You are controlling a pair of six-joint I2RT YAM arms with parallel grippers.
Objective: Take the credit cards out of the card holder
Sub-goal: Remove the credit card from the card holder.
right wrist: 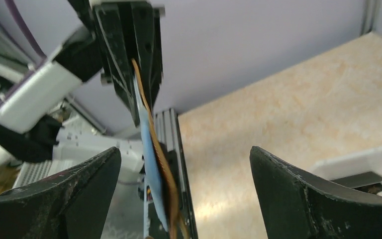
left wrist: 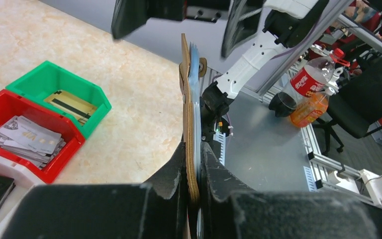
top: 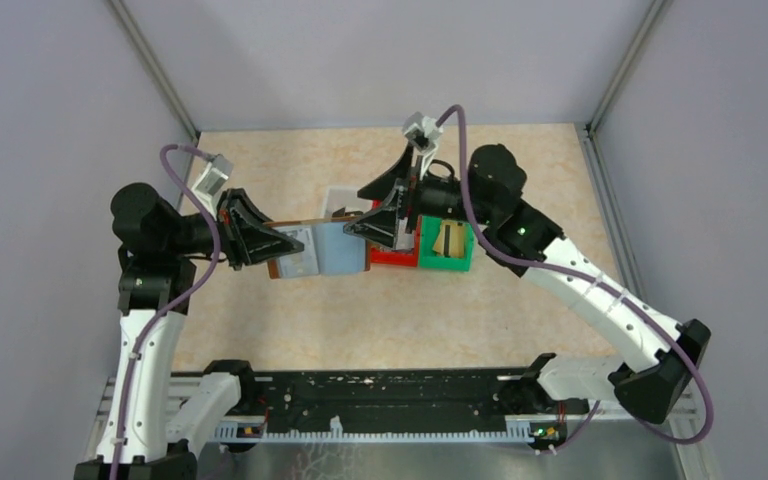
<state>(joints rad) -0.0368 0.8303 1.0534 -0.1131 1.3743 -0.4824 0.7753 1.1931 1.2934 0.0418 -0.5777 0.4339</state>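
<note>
Card holder [top: 335,250] left of bins [top: 447,264]; credit cards [left wrist: 27,139] inside them.

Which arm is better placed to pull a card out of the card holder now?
Right. The left gripper is shut on the card holder, holding it up on edge, so it is occupied. The right gripper is open and empty, with the holder straight ahead of it.

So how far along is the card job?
Not done yet: cards lie in the red bin, a gold card in the green bin. In hand: left gripper clamps the card holder; right gripper open beside it. Left: can't tell whether sleeves hold more.
</note>
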